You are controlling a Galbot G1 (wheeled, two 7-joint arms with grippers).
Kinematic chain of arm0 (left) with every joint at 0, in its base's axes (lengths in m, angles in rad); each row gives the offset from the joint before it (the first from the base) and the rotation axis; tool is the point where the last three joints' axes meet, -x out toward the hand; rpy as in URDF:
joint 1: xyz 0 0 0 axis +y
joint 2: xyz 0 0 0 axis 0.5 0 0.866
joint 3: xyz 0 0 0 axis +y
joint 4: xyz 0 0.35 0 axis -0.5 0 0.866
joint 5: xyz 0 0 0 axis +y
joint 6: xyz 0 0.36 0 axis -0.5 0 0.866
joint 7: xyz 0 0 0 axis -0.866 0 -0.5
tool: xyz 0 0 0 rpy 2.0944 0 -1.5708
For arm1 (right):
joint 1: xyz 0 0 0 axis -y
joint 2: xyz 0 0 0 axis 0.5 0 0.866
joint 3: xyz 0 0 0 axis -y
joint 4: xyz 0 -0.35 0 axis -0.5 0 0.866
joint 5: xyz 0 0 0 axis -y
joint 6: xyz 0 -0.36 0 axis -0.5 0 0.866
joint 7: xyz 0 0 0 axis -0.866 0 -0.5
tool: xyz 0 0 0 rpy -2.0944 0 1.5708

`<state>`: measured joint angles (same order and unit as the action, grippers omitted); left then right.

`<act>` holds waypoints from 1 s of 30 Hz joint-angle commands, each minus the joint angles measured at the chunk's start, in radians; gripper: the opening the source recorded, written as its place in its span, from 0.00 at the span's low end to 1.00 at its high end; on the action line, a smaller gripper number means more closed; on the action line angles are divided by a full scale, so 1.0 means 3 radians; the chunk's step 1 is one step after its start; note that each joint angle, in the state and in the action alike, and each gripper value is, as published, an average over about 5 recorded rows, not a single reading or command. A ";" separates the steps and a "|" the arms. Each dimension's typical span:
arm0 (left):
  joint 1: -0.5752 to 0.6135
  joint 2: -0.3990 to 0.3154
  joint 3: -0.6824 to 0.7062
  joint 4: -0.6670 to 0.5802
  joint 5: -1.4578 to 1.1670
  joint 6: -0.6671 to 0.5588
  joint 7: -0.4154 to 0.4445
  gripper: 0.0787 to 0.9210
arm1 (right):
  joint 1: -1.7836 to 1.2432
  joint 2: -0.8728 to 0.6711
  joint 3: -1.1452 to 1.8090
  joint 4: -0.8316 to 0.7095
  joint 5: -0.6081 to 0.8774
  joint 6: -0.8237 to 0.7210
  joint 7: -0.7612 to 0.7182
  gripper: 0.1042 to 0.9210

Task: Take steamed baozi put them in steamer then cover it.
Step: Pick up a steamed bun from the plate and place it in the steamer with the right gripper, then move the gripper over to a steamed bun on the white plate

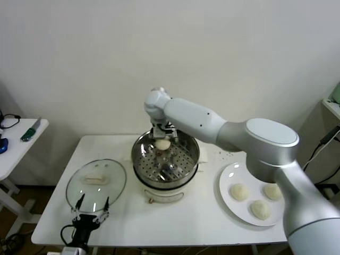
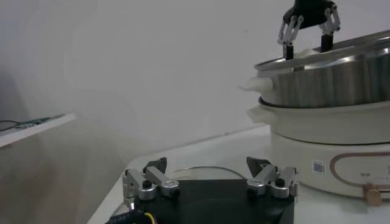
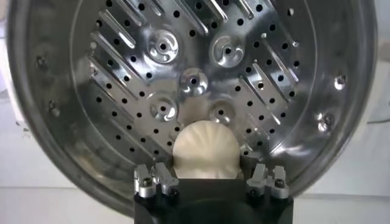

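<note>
The steamer [image 1: 139, 162], a shiny perforated basket on a white pot base, stands mid-table. My right gripper [image 1: 162, 139] hangs over its far side, shut on one cream-white baozi [image 1: 162, 144] held just above the perforated floor. In the right wrist view the baozi [image 3: 205, 149] fills the gap between the gripper's fingers [image 3: 205, 171] over the steamer [image 3: 36, 91]. Three more baozi [image 1: 239, 192] lie on the white plate [image 1: 228, 178] at right. The glass cover [image 1: 114, 183] lies flat to the left of the steamer. My left gripper [image 1: 91, 210] is open at the cover's near edge.
The left wrist view shows the open left gripper [image 2: 210, 173] low over the table, the steamer [image 2: 329, 79] to one side and the right gripper [image 2: 306, 45] above its rim. A small side table [image 1: 21, 141] with oddments stands far left.
</note>
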<state>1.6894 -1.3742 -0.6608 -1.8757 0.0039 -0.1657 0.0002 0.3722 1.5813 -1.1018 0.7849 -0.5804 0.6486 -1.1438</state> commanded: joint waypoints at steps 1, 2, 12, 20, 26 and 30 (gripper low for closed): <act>0.0012 0.0019 0.0005 0.0008 0.0000 0.0007 -0.0005 0.88 | -0.0078 0.0117 -0.0018 -0.0120 -0.0010 0.0021 -0.0002 0.77; 0.0015 0.0017 0.0004 0.0012 -0.0001 0.0005 -0.0006 0.88 | -0.0081 0.0110 -0.0026 -0.0112 0.0002 0.0014 -0.0001 0.79; 0.0030 -0.0015 0.0000 -0.0023 -0.0007 0.0034 -0.0007 0.88 | 0.0042 -0.0050 0.0040 0.0174 0.0007 0.0037 -0.0087 0.88; 0.0049 -0.0012 -0.0002 -0.0036 -0.0006 0.0039 -0.0017 0.88 | 0.0539 -0.0466 -0.0064 0.0540 0.0690 -0.0133 -0.0260 0.88; 0.0053 -0.0018 0.0015 -0.0116 -0.0005 0.0084 -0.0021 0.88 | 0.0961 -0.1059 -0.0687 0.0804 0.2226 -0.1254 0.0089 0.88; 0.0065 -0.0008 0.0061 -0.0189 0.0017 0.0099 -0.0013 0.88 | 0.1282 -0.1663 -0.1125 0.1414 0.3132 -0.2450 0.0644 0.88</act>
<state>1.7081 -1.3771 -0.6493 -1.9124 0.0050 -0.1416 -0.0046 0.6287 1.2747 -1.2830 1.0552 -0.0243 0.2620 -1.0861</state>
